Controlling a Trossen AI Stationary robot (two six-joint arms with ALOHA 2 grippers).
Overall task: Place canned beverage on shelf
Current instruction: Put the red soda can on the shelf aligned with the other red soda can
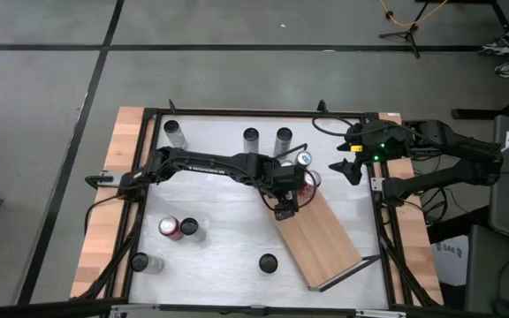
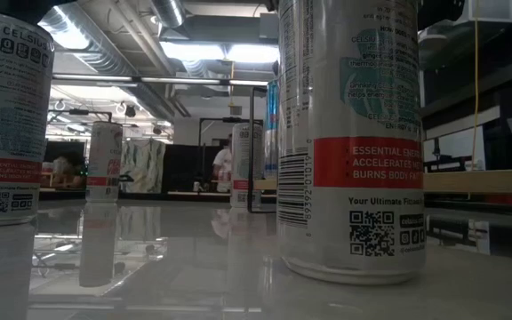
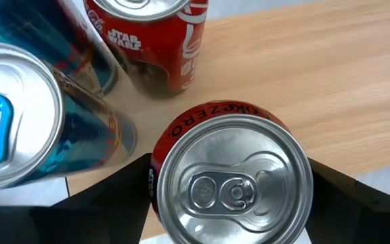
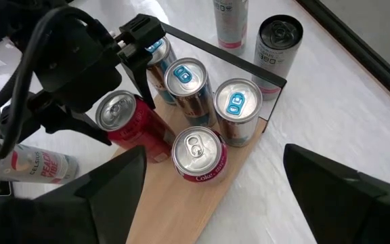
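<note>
Cans (image 1: 170, 228) not yet shelved stand on the left side of the table (image 1: 228, 256). Toward the middle, the left gripper (image 1: 286, 208) has its fingers (image 3: 114, 203) around a Coke Zero can (image 3: 230, 183), not yet pinching it. That can stands upright at the near edge of the shelf (image 1: 325, 243), at the end where the others are grouped. Just beside it are a Star Wars Coke can (image 3: 156, 41) and a blue can (image 3: 19, 122). Farther right, the right gripper (image 1: 350, 168) hangs near the shelf's end, fingers spread and empty.

The step in hand looks like the pick-up. Next, the fingers should close and rise straight up, since the neighbours are close and the can is by the board's edge.
</note>
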